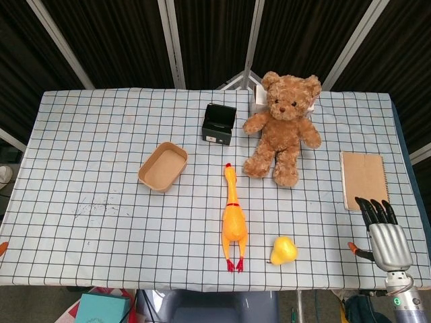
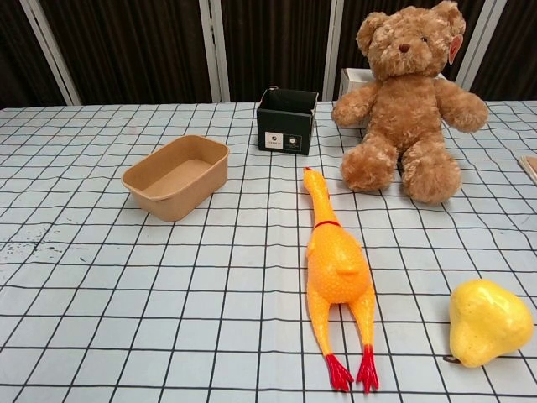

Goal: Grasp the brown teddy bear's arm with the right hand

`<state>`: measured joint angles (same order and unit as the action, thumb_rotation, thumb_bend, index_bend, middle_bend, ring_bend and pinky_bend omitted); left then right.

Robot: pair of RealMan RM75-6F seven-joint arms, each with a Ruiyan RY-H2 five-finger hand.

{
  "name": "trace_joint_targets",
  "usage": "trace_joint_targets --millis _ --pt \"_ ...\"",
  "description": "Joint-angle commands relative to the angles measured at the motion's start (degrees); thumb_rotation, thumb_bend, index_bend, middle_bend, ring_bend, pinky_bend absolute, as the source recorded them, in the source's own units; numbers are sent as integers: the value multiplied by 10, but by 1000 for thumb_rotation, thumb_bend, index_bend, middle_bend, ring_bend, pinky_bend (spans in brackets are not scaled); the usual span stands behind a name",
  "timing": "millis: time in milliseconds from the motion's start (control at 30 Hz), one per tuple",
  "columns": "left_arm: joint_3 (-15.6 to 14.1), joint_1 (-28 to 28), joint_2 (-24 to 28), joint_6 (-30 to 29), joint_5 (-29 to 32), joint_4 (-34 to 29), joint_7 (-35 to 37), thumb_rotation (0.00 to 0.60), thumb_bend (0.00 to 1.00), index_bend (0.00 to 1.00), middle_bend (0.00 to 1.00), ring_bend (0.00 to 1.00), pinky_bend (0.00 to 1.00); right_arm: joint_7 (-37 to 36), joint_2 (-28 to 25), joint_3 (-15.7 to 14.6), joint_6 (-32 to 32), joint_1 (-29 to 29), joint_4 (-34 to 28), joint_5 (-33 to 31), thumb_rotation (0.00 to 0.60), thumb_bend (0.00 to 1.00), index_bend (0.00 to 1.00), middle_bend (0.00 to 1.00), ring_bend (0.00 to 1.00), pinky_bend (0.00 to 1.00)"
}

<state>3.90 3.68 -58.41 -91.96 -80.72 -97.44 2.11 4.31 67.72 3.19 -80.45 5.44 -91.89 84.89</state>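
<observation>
The brown teddy bear [image 1: 284, 126] [image 2: 408, 101] sits upright at the back of the checked table, arms spread to both sides. My right hand [image 1: 382, 233] hovers at the table's front right corner, fingers straight and apart, holding nothing, far from the bear. It shows only in the head view. Only the orange thumb tip of my left hand appears, at the head view's left edge.
A yellow rubber chicken [image 1: 233, 221] [image 2: 337, 273] lies in front of the bear. A yellow pear [image 1: 283, 250] [image 2: 487, 321] sits near the front right. A brown paper tray [image 1: 163, 166] [image 2: 177, 176], a black box [image 1: 219, 124] [image 2: 287, 121] and a brown notebook [image 1: 363, 180] also lie on the table.
</observation>
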Motion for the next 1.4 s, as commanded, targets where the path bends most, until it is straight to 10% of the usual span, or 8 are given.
trace_joint_targets --millis 33,267,500,1000,1400 --pt "-1 5 2 -5 -2 3 7 600 269 226 0 0 135 -104 -7 -1 39 19 -2 1 600 178 51 137 96 0" --pt "4 6 1 -6 7 6 11 600 269 226 0 0 135 -438 -12 57 157 99 52 -35 600 178 51 137 96 0" --pt "3 -1 -5 3 8 0 -18 600 269 226 0 0 135 -527 29 129 324 198 177 -154 600 178 51 137 96 0" --pt "13 -4 -10 12 39 -6 -48 600 269 226 0 0 135 -382 175 168 479 344 449 -295 600 178 105 167 96 0" --pt "17 -5 -8 18 54 -8 -54 600 269 226 0 0 135 -327 244 215 503 401 521 -376 600 178 275 317 149 0"
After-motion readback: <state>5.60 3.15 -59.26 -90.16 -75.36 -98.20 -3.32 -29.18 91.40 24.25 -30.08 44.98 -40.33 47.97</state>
